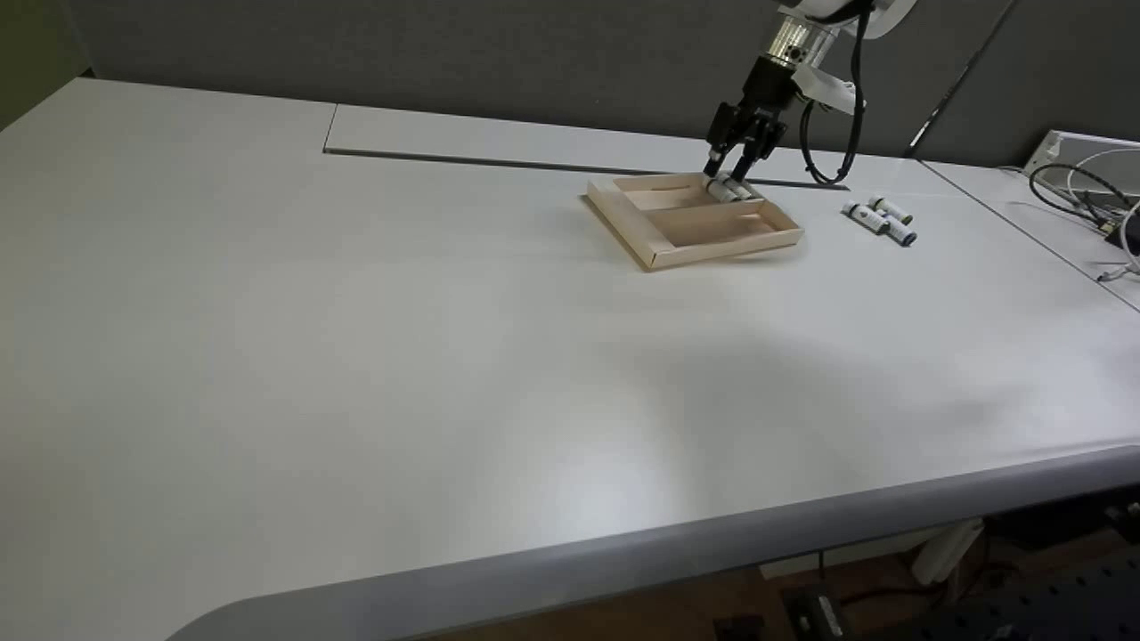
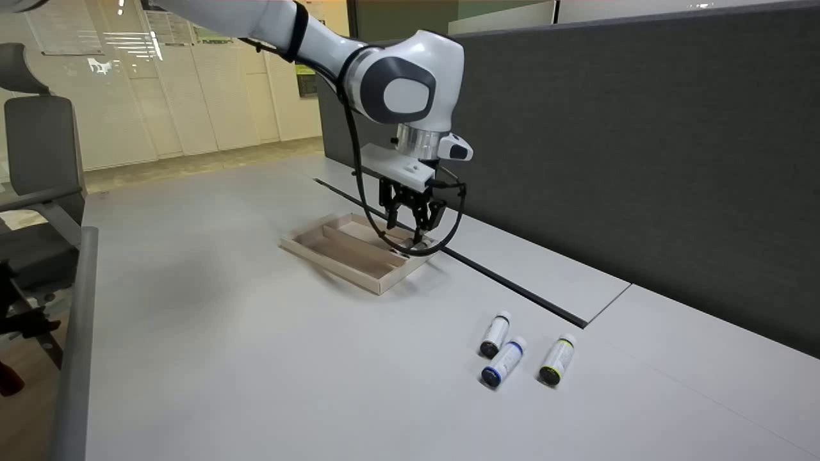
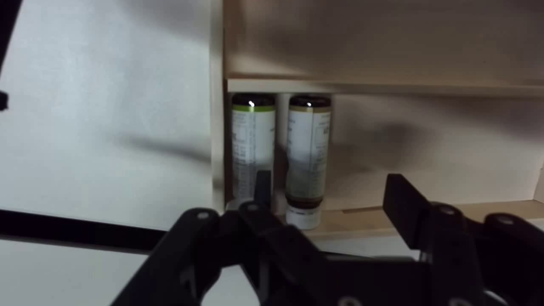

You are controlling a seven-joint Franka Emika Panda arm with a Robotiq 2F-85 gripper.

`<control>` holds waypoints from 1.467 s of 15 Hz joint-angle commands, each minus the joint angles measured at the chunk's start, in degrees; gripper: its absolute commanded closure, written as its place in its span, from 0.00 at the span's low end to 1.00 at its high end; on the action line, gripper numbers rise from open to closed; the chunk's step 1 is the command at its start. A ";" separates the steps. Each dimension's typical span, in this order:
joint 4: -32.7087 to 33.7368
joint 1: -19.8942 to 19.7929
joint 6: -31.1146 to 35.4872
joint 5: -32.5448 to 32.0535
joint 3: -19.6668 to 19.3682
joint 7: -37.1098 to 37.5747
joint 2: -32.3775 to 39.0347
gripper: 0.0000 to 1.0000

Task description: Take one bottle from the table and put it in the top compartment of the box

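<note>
On the big off-white desk (image 1: 356, 356), the job looks almost done. The flat wood box (image 1: 628, 221) lies there with a wide part and a skinny part. The skinny part is the top compartment (image 3: 476, 165), walled off by a thin slat (image 3: 382, 88). The black pincer (image 3: 330, 185) is low over it, spread wide and holding nothing, with a big gap to one side of the tan-banded bottle (image 3: 309, 148). That bottle is in the top compartment, near one end, just beside the green-banded bottle (image 3: 253, 144). I think it is the one for this job, so what seems to come next is closing the pincer again to settle it. Three more bottles (image 2: 503, 362) lie on the desk. The tan-banded bottle lies across the compartment, its long way going from the slat to the outer wall (image 3: 361, 222), like its neighbor. Its black end points at the slat, its white end at the wall. I can't tell if it lies flat.
</note>
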 commanded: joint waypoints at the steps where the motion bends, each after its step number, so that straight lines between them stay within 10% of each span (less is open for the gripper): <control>1: 2.08 0.81 -2.90 -0.18 -0.18 1.36 -0.29 0.55; 8: 2.35 2.38 -6.12 -0.06 0.00 1.32 -0.04 1.00; 22: 3.89 1.48 -6.10 -0.25 -3.39 1.55 2.68 1.00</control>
